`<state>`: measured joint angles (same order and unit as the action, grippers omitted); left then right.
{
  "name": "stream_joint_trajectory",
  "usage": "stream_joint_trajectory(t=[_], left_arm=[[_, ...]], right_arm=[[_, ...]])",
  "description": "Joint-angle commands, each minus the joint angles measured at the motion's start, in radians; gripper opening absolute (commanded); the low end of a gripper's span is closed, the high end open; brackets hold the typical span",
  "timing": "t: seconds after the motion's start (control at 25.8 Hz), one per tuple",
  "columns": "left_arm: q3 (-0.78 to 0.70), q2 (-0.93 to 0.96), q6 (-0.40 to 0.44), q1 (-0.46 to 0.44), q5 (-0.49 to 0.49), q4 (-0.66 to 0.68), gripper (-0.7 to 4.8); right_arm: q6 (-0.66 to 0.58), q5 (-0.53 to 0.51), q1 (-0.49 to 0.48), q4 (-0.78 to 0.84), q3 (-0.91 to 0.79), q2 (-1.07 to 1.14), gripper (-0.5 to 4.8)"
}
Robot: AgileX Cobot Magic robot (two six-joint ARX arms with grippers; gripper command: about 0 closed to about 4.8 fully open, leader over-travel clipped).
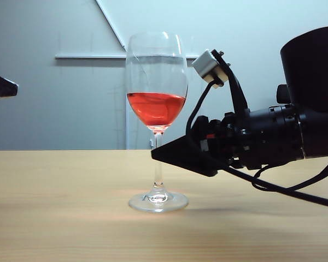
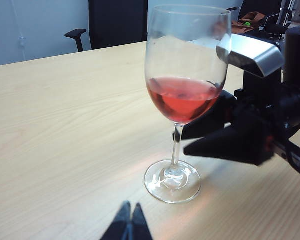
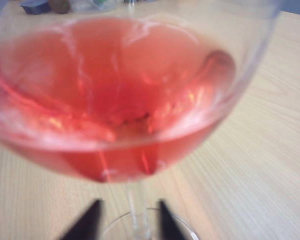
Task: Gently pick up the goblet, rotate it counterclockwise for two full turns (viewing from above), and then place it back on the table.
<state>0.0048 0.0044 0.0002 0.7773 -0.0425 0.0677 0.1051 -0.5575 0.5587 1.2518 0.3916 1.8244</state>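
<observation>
The goblet [image 1: 156,103] stands upright on the table [image 1: 54,207], its foot flat on the wood and red liquid in the bowl. My right gripper [image 1: 158,154] reaches in level from the right at mid-stem height. In the right wrist view its two dark fingertips [image 3: 97,205] flank the thin stem with a gap on each side, so the right gripper [image 3: 130,204] is open. The bowl of the goblet [image 3: 115,110] fills that view. My left gripper [image 2: 130,206] is shut and empty, hanging well to the left of the goblet [image 2: 182,100], at bowl height. It also shows as a dark tip, the left gripper [image 1: 0,86], at the far left edge.
The beige table [image 2: 65,125] stretches wide around the glass. A black office chair [image 2: 115,22] stands beyond its far edge. Small objects [image 3: 40,6] lie at a distant table edge. The right arm's camera housing [image 1: 209,66] sits close beside the bowl.
</observation>
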Motion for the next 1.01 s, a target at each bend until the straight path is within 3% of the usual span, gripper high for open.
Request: stream_joint_trajectory(t=[0.04, 0.5, 0.77, 0.89, 1.01], left_arm=[[0.004, 0.002, 0.0, 0.001, 0.001, -0.009, -0.05], [0.004, 0.002, 0.0, 0.0, 0.001, -0.009, -0.05], [0.004, 0.002, 0.0, -0.08, 0.002, -0.009, -0.05], [0.004, 0.002, 0.0, -0.158, 0.002, -0.009, -0.05], [0.004, 0.002, 0.0, -0.269, 0.002, -0.009, -0.05]], right_arm=[[-0.013, 0.018, 0.002, 0.053, -0.014, -0.005, 2.81], [-0.029, 0.047, 0.0, 0.146, -0.097, -0.016, 3.2], [-0.06, 0.19, -0.004, 0.146, -0.172, -0.113, 3.14], [-0.06, 0.258, -0.004, 0.142, -0.212, -0.171, 2.83], [-0.06, 0.298, -0.004, 0.142, -0.25, -0.217, 1.65]])
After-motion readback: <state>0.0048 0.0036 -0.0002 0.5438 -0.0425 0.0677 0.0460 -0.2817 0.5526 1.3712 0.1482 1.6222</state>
